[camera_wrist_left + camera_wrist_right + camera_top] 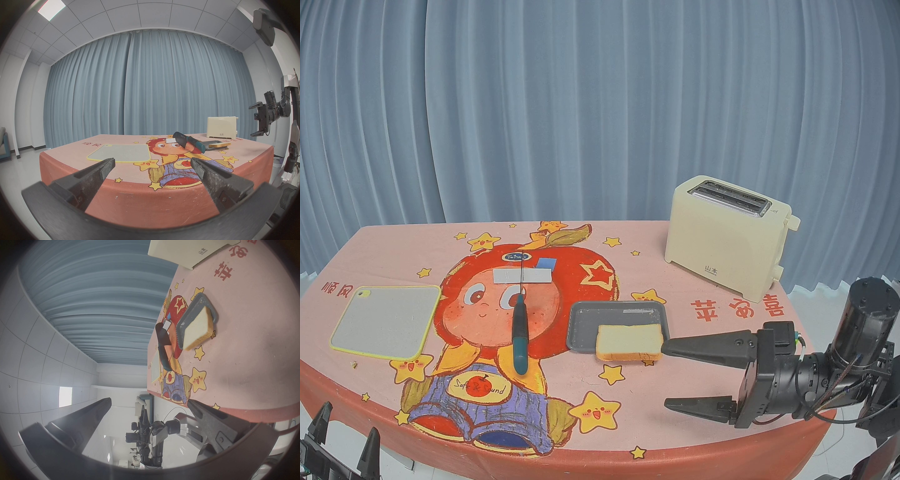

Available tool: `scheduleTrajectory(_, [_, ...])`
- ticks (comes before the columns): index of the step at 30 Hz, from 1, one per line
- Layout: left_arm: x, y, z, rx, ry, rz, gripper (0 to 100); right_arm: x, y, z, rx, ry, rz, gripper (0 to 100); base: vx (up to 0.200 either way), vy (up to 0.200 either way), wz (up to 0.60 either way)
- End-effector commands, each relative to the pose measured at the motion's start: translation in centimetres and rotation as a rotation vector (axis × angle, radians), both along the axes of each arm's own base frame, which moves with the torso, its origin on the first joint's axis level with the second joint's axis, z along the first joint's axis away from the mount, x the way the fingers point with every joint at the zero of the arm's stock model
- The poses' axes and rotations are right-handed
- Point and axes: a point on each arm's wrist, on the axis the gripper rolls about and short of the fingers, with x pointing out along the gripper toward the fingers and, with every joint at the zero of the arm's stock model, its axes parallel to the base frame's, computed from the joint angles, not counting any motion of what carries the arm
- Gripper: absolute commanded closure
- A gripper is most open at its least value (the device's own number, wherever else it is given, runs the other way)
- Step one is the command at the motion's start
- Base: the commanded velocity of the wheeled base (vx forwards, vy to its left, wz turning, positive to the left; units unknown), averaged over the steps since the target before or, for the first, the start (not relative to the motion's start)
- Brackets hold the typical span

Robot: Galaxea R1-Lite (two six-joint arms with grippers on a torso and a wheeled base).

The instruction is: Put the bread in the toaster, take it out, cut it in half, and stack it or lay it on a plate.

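The slice of bread point(629, 342) lies flat on the near right part of a grey tray point(594, 315), with its near edge hanging slightly over the tray's rim. The tray sits on the desk point(394, 250), right of the middle. The toaster point(728, 234) stands upright at the far right of the desk, behind the tray and apart from it, slots facing up.

A knife point(520, 331) lies just left of the tray. Its teal handle is toward the robot and its blade points away, crossing a white strip point(537, 275) on the cloth. A cutting board point(384, 322) with a yellow-green rim lies flat on the left side of the desk, well apart from the knife.

The right hand point(700, 378) is spread wide with nothing in it, its fingers pointing across toward the bread. In the head view the tip of its upper finger appears just beside the bread's right edge. The left wrist view shows that hand raised above the desk, off its right side.

The left hand point(344, 437) sits low at the near left, in front of the desk's edge. Its fingers are also wide apart and it holds nothing.
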Motion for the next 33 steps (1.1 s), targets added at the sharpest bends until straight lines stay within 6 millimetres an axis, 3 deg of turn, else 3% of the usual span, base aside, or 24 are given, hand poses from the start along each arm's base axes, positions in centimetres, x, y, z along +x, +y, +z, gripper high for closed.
scheduleTrajectory(1, [0.0,0.0,-0.5,0.0,0.003,0.002,0,0.9,0.3,-1.5,-0.027,0.033,-0.021,0,0.0,0.0,0.0])
scheduleTrajectory(33, [0.0,0.0,-0.5,0.0,0.003,0.0,0,3.8,0.7,-4.3,-0.023,0.031,-0.101,0,0.0,0.0,0.0])
